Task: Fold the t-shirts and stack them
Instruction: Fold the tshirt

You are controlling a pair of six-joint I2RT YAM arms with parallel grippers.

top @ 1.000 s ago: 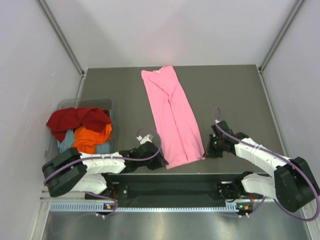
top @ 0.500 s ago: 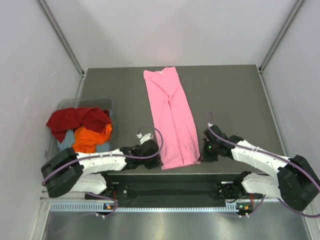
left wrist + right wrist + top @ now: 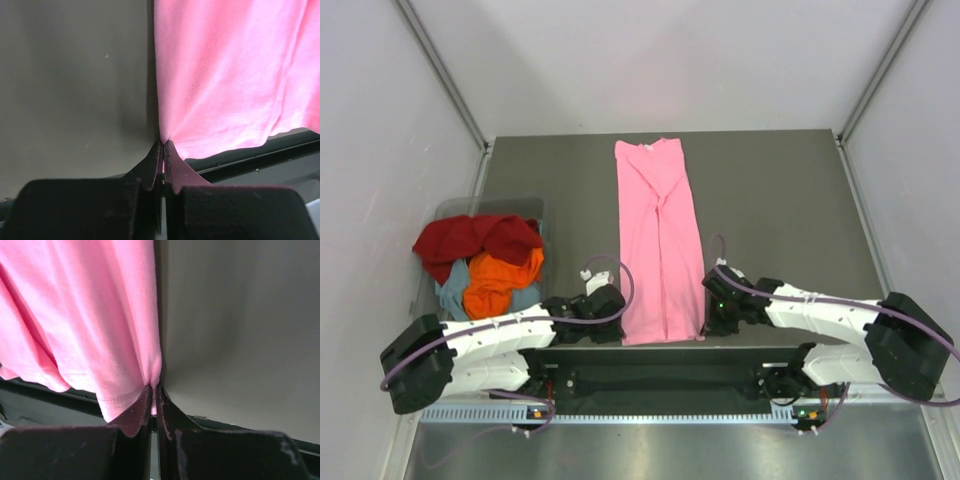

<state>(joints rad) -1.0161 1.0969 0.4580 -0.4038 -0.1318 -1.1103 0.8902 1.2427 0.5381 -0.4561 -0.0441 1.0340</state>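
The bright pink soft-cloth t-shirt (image 3: 660, 240) lies as a long narrow strip down the middle of the dark grey tabletop (image 3: 790, 200). Its sides are folded in, its collar end is far from me, and its hem is at the near edge. My left gripper (image 3: 163, 146) is pinched tight on the hem's left corner, and my right gripper (image 3: 154, 388) on its right corner. Both wrist views show pink cloth caught between the closed fingers.

I judge the lengthwise fold done and the crosswise fold, hem toward collar, not yet made. Off to the left, a crumpled dark red t-shirt (image 3: 470, 238), an orange one (image 3: 502, 275) and a grey-blue one (image 3: 450, 290) sit heaped in a clear plastic bin (image 3: 535, 204), all unfolded. I see no stack anywhere, so most of the job remains.
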